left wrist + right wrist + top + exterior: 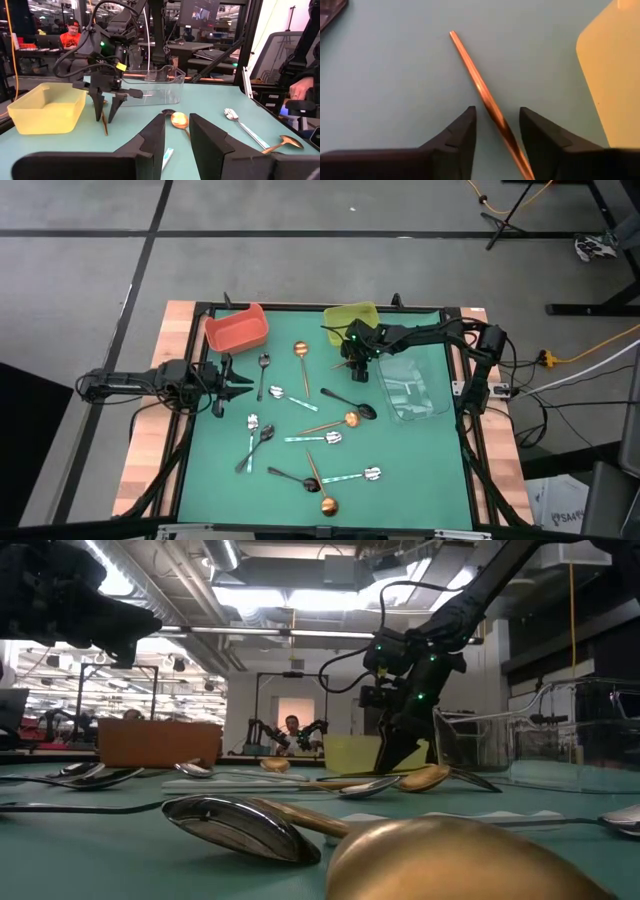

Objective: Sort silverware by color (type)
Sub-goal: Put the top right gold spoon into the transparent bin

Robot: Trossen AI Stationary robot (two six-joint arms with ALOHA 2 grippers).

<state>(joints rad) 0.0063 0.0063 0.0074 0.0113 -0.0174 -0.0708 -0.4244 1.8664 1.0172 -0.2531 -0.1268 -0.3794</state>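
My right gripper points steeply down at the mat beside the yellow-green bin. It is open, its fingertips on either side of a copper spoon's slim handle, which lies flat on the mat and runs slanting through the gap. From the left wrist view the same gripper stands over that handle. The spoon's bowl is hidden. Other silverware lies scattered on the mat: copper, black and silver spoons. My left gripper waits open and level at the left edge.
A red bin stands at the far left and a clear bin at the right, close to my right arm. More spoons lie toward the near edge. A person's hand shows beyond the table's near side.
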